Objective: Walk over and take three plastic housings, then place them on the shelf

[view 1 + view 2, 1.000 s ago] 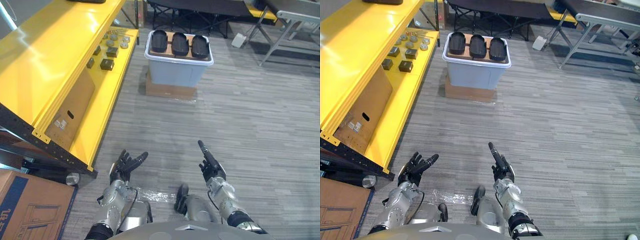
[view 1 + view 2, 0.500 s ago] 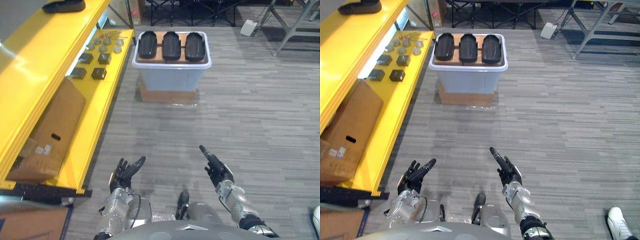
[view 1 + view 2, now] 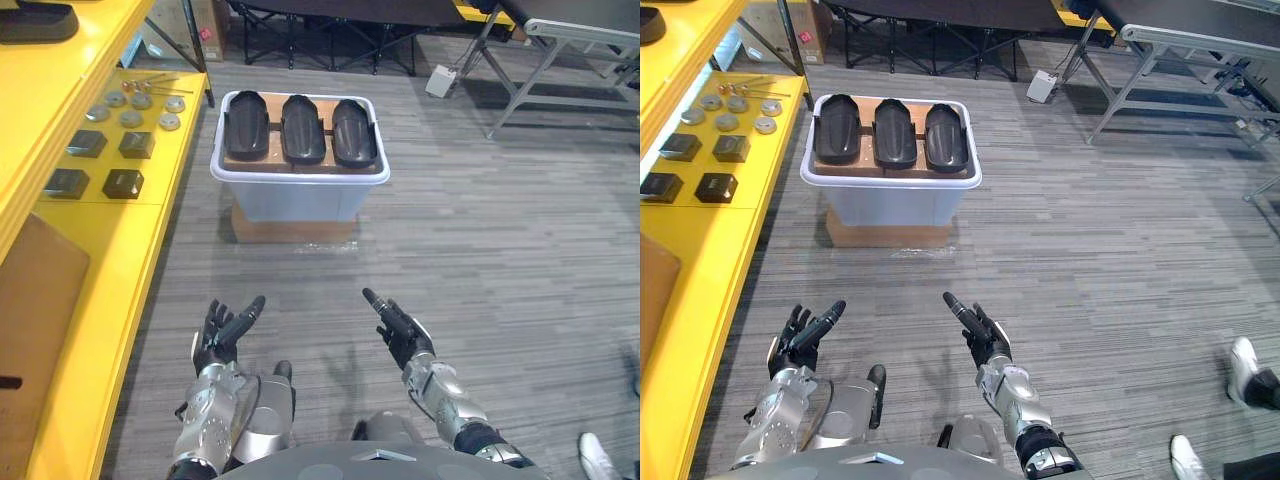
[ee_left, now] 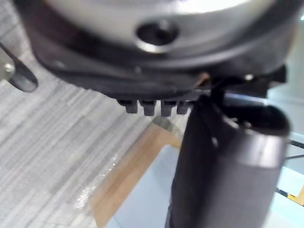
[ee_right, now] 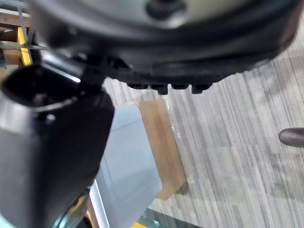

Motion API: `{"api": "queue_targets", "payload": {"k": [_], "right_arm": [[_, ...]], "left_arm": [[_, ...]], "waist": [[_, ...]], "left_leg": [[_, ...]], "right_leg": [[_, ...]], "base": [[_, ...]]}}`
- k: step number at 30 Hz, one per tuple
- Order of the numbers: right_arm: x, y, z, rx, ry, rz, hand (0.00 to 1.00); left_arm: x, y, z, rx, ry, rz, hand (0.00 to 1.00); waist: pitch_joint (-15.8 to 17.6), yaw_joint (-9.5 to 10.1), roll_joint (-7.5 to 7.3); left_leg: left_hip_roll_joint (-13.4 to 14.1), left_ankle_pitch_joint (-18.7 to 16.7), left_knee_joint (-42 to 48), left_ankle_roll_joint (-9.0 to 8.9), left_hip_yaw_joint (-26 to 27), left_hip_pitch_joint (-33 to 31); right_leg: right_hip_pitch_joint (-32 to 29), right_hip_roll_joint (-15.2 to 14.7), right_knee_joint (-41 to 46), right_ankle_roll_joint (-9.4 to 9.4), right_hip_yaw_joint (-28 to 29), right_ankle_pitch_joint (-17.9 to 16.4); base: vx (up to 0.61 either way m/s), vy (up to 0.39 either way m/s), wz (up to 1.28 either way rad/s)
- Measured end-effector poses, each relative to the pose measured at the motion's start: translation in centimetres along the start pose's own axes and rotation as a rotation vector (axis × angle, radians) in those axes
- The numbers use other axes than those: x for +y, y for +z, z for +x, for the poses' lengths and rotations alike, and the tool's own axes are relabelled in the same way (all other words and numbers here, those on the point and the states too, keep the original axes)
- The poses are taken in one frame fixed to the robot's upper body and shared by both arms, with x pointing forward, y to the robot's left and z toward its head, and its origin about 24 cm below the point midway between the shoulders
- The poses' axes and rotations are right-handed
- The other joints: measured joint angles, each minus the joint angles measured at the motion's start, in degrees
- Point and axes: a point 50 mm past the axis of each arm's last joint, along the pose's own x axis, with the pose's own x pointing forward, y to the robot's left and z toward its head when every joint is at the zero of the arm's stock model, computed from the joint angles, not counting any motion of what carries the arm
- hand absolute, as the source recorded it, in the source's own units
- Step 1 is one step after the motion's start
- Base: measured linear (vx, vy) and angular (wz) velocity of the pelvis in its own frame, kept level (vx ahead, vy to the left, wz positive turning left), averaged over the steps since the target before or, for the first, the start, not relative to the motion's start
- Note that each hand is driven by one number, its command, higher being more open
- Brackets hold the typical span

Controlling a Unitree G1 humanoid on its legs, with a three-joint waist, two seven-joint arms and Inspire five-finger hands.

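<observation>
Three black housings (image 3: 303, 128) are laid side by side on top of the pale bin (image 3: 300, 195) at upper centre, presumably so each can be lifted singly. The left hand (image 3: 217, 338) and right hand (image 3: 400, 328) are held low in the frame, well short of the bin, fingers straight and empty, apparently readied for reaching. The yellow shelf (image 3: 120, 240) is seen along the left edge.

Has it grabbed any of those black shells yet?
Barely begun. All three plastic housings lie in a row atop the pale bin ahead. The left hand and right hand are open and empty. Left to do: reach the bin, take them, and put them on the yellow shelf.
</observation>
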Motion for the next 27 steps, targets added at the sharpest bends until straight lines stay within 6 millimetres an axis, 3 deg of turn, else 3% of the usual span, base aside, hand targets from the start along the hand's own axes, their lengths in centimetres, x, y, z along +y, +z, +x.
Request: {"api": "queue_targets", "payload": {"k": [1,3,5,9,10,11,12,13,14,15,17,18,21,23,24,25,27], "right_arm": [[0.0,0.0,-0.1,-0.006,0.007,-0.018,1.0],[-0.1,0.5,0.0,-0.029,0.013,-0.034,1.0],[-0.9,0.9,-0.2,-0.041,-0.004,-0.04,1.0],[-1.7,0.2,-0.8,-0.026,-0.029,-0.048,1.0],[-2.5,0.5,-1.0,-0.034,-0.056,-0.047,1.0],[-3.4,0.9,-1.2,-0.043,-0.09,-0.049,1.0],[-3.8,1.1,-1.2,-0.047,-0.105,-0.052,1.0],[-4.2,1.6,-1.2,-0.059,-0.115,-0.058,1.0],[-4.3,1.9,-1.1,-0.066,-0.118,-0.06,1.0],[-4.8,2.2,-1.3,-0.07,-0.137,-0.064,1.0],[-5.2,2.3,-1.4,-0.073,-0.154,-0.076,1.0],[-5.1,2.6,-1.3,-0.083,-0.161,-0.077,1.0],[-4.8,4.2,-1.0,-0.155,-0.167,-0.115,1.0],[-4.4,5.6,-1.0,-0.22,-0.171,-0.13,1.0],[-4.4,5.8,-1.1,-0.231,-0.175,-0.135,1.0],[-4.5,6.0,-1.5,-0.246,-0.179,-0.159,1.0],[-5.2,6.1,-2.9,-0.273,-0.2,-0.194,1.0]], "left_arm": [[-0.7,0.5,0.2,-0.024,-0.024,-0.003,1.0],[-2.1,1.4,0.8,-0.059,-0.065,-0.004,1.0],[-3.2,1.9,1.6,-0.07,-0.097,-0.005,1.0],[-1.4,1.0,0.8,-0.046,-0.065,-0.004,1.0],[-0.9,0.5,0.5,-0.028,-0.044,-0.01,1.0],[-0.6,-0.2,0.1,-0.005,-0.031,-0.014,1.0],[-0.5,-0.6,-0.1,0.007,-0.024,-0.021,1.0],[0.1,-1.4,-0.7,0.025,-0.001,-0.045,1.0],[0.3,-1.7,-0.8,0.034,0.01,-0.055,1.0],[0.6,-2.8,-1.2,0.07,0.029,-0.091,1.0],[0.8,-3.5,-1.7,0.09,0.044,-0.106,1.0],[0.7,-3.6,-1.8,0.093,0.042,-0.111,1.0],[0.4,-3.7,-1.7,0.091,0.042,-0.116,1.0],[0.2,-3.3,-1.4,0.074,0.072,-0.115,1.0],[0.3,-3.2,-1.3,0.066,0.084,-0.115,1.0],[0.4,-2.8,-1.2,0.043,0.11,-0.118,1.0],[0.4,-2.1,-0.9,-0.007,0.133,-0.107,1.0]], "waist": [[0.02,-0.09,0.43],[0.06,-0.15,0.72],[0.15,-0.66,0.85],[-0.31,-1.44,-0.19],[-0.69,-1.54,1.36],[-1.84,-1.5,3.64],[-2.38,-1.27,4.7],[-3.23,-1.09,6.1],[-3.25,-0.95,6.24],[-3.26,-1.45,6.29],[-3.06,-1.42,6.15],[-3.12,-1.16,6.15],[-3.07,-1.29,6.18],[-3.02,-1.64,6.16],[-3.04,-1.8,6.23],[-3.0,-2.55,6.19],[-3.29,-3.41,8.67]], "left_leg": [[0.43,-0.73,-1.12,-0.09,-0.72,1.91],[0.39,-1.34,-2.8,-0.01,-2.35,3.22],[-0.78,-3.43,-2.47,-0.02,-5.17,4.92],[-4.26,-11.09,3.09,-1.34,-9.9,7.91],[-3.53,-14.05,4.74,-1.61,-12.56,7.78],[-1.47,-15.06,4.19,-2.01,-14.07,7.32],[-0.1,-15.28,3.28,-1.98,-14.41,7.36],[1.47,-14.39,2.78,-1.92,-14.64,7.56],[1.59,-13.15,5.37,-2.8,-13.94,6.43],[1.75,-9.58,15.1,-4.64,-11.42,1.84],[3.18,-3.87,28.05,-5.62,-8.5,-4.11],[4.57,-6.09,29.95,-6.0,-5.63,-6.37],[5.97,-7.98,18.03,-5.93,-2.64,-7.79],[6.97,-4.88,2.78,-7.36,-1.04,-7.73],[7.3,-3.62,0.14,-7.59,-0.54,-7.54],[7.78,0.49,-4.21,-8.08,0.57,-7.33],[8.87,15.01,-9.05,-8.06,1.87,-6.25]], "right_leg": [[-0.8,1.26,-8.63,0.7,-0.14,0.43],[-5.1,3.11,-19.28,4.65,2.36,3.68],[-10.8,2.46,-25.63,8.19,7.36,11.23],[-12.03,-1.17,-28.37,7.61,10.67,16.93],[-12.06,-0.31,-25.96,7.44,11.27,21.35],[-12.8,1.63,-24.47,7.15,10.9,21.41],[-12.88,2.61,-24.35,6.52,10.14,21.01],[-12.78,3.86,-24.52,5.25,8.18,20.2],[-12.49,3.8,-24.36,4.26,7.44,19.57],[-9.93,3.61,-25.31,2.54,5.38,18.49],[-5.09,4.13,-28.14,0.76,3.78,17.45],[-2.58,4.74,-29.99,0.33,3.11,17.17],[0.62,5.4,-33.49,0.21,2.81,16.99],[1.93,4.64,-33.86,0.26,3.49,16.75],[2.3,4.22,-33.62,0.48,3.64,16.67],[2.94,3.41,-32.67,1.5,3.82,15.91],[3.89,3.33,-30.77,4.16,3.95,13.91]], "base": [[0.42,0.068,0.26],[0.47,0.009,0.47],[0.4,-0.091,0.75],[0.39,-0.268,0.79],[0.39,-0.368,0.87],[0.39,-0.357,0.81],[0.38,-0.316,0.54],[0.32,-0.215,0.35],[0.44,-0.307,0.59],[0.36,-0.239,0.55],[0.37,-0.231,0.53],[0.32,-0.173,0.32],[0.26,-0.092,-0.01],[0.3,0.045,-0.24],[0.35,0.159,-0.25],[0.39,0.24,-0.17],[0.34,0.266,-0.13]]}}
